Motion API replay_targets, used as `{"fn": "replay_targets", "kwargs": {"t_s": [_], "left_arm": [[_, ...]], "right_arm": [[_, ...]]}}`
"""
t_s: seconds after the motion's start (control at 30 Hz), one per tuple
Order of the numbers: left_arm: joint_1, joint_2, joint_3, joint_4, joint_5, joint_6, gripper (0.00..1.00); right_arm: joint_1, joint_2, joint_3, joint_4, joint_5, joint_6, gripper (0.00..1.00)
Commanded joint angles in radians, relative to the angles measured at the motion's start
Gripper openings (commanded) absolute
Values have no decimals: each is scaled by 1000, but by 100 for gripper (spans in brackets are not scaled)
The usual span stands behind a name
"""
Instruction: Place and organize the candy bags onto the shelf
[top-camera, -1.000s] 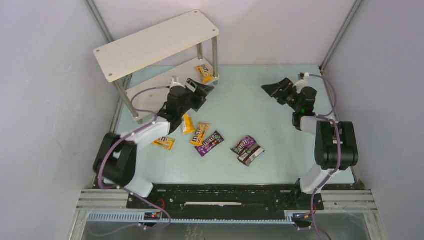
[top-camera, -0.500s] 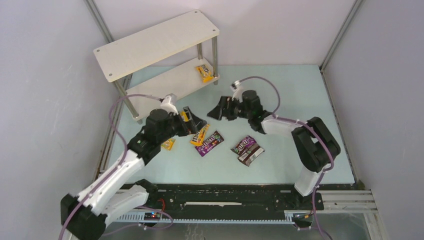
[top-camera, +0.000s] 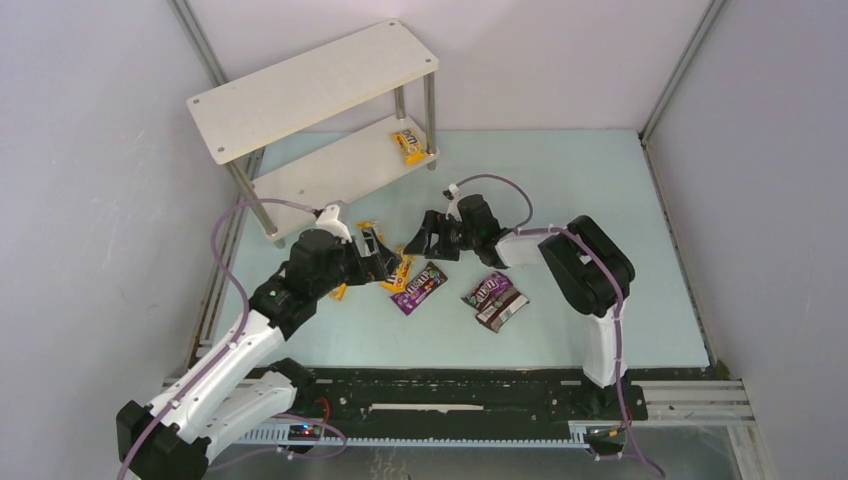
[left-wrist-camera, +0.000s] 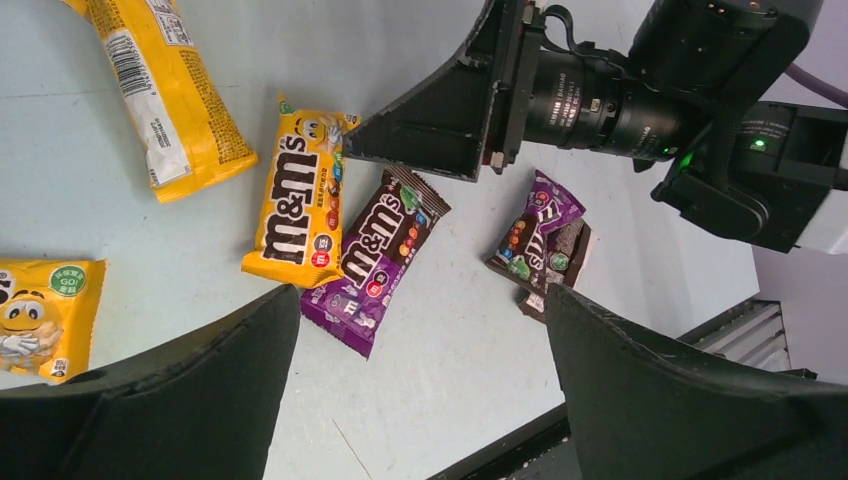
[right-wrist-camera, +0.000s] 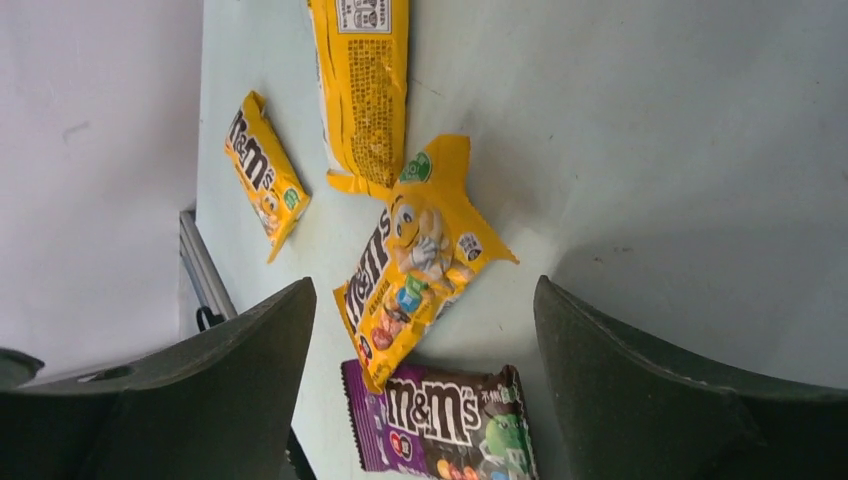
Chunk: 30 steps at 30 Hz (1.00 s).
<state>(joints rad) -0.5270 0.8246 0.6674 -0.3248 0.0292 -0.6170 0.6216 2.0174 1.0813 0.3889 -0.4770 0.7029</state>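
The left end effector and right end effector are wide open and empty above the yellow bag, flat on the counter. A second bag lies on the shelf. Expect light, limp, slippery film; pinch across the width at mid-length.

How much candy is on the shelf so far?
One yellow bag lies on the shelf's lower board. The left gripper and right gripper hover open and empty over the table. Six bags wait there: three yellow, two purple, one brown.
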Motion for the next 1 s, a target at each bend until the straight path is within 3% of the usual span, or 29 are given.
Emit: {"fn": "replay_targets", "kwargs": {"t_s": [0.0, 0.37, 0.73, 0.97], "left_arm": [[-8, -8, 12, 23, -18, 23, 96], [-10, -16, -43, 55, -11, 3, 96], [-9, 39, -204, 241, 72, -145, 96], [37, -40, -315, 405, 146, -239, 97]], "right_arm": [[-9, 57, 37, 57, -18, 85, 86], [-8, 113, 55, 129, -46, 153, 70], [-30, 140, 47, 246, -116, 199, 48], [-64, 81, -31, 433, -193, 203, 12]]}}
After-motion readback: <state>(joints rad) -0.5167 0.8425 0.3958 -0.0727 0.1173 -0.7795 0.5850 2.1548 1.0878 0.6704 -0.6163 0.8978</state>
